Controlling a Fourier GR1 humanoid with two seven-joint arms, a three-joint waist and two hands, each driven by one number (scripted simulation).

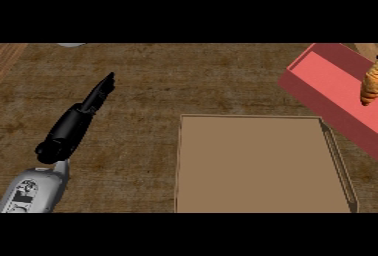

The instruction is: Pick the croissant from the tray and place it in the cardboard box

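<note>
**Head view: croissant on the red tray, box open, one robot hand in sight**

Head view shows us a brown, mottled surface [148, 80] seen from steeply above; at the lower left we see the left robot hand [96, 97], black, on a grey forearm that enters from the lower edge; its fingers are straight and held together, pointing up and slightly right, and it holds nothing and touches none of the task's things.

The cardboard box [255, 165] fills the lower middle and right, open at the top, its flat tan floor showing, with a thin wall visible along its right side; we see nothing lying inside it.

At the upper right sits the red tray [325, 82], tilted diagonally in the view and cut by the right edge; its lower-left side passes just beside the box's upper right corner. The croissant [369, 85], orange-brown and striped, lies in the tray at the very right edge, partly cut off, well apart from the left robot hand.

We do not see the right robot hand.
</note>
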